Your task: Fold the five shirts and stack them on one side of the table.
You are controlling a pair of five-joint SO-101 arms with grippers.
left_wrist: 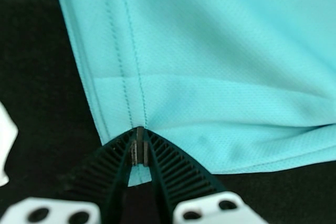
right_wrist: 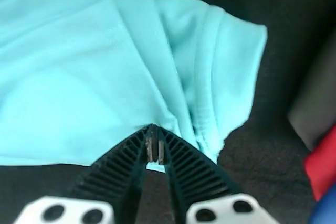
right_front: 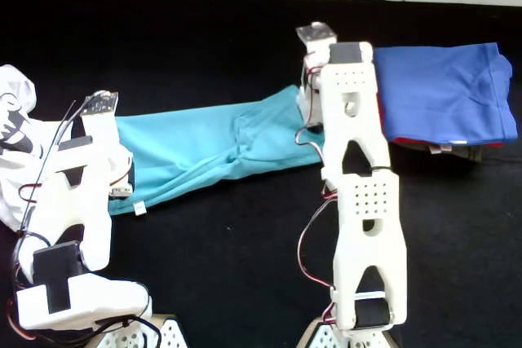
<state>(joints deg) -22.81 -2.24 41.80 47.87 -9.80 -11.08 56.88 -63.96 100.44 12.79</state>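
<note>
Your left claw [left_wrist: 139,149] and right claw [right_wrist: 154,149], both closed tight, each pinch one end of the teal shirt [right_front: 220,148].

Bright, even, diffuse light from overhead. The black tabletop [right_front: 245,283] reads flat dark and shadows merge into it. The left arm and white cloth [right_front: 12,120] blow out, with surface detail mostly lost. The teal shirt [right_front: 204,148] is evenly lit in both wrist views, with soft shading along its folds and seams.
</note>
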